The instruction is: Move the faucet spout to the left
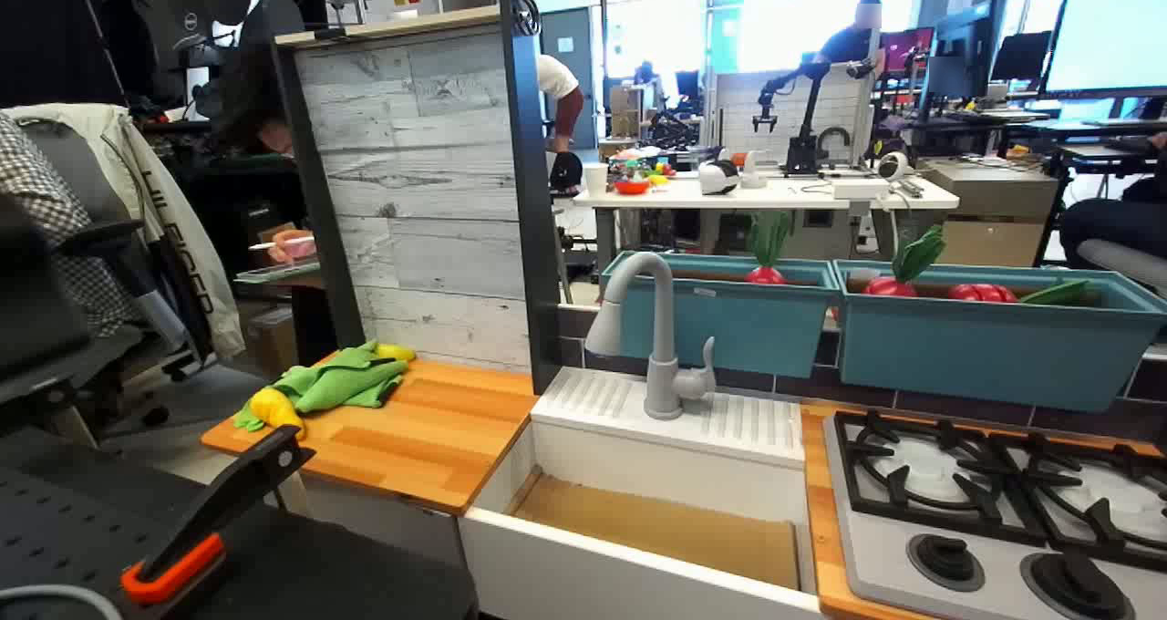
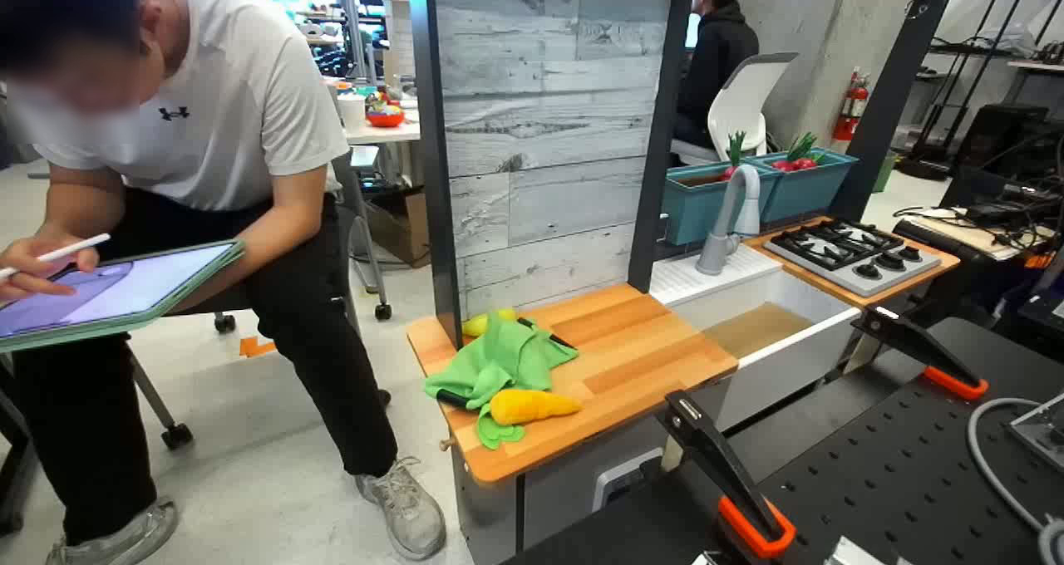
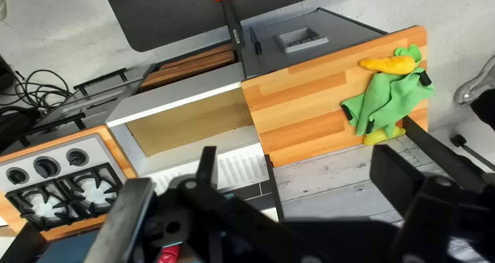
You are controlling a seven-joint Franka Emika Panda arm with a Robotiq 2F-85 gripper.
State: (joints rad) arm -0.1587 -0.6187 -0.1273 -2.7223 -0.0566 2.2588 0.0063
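Observation:
The faucet spout (image 1: 643,269) is a dull grey curved tube in both exterior views. It arches from an upright grey post at the back of the white sink and ends in a flared head hanging down. In an exterior view (image 1: 604,330) the head hangs left of the post; it also shows in an exterior view (image 2: 748,216), to the right of the post. My gripper (image 3: 294,158) is in the wrist view only, black, with its fingers wide apart and nothing between them. In that view I cannot clearly make out the spout behind the dark gripper parts.
A wooden counter (image 1: 438,438) beside the sink (image 1: 638,556) bears a green cloth (image 1: 351,378) and yellow toy vegetables. A grey plank panel (image 1: 419,173) rises behind it. A toy stove (image 1: 994,511) and teal planters (image 1: 729,328) stand near the faucet. A person sits close by (image 2: 224,108).

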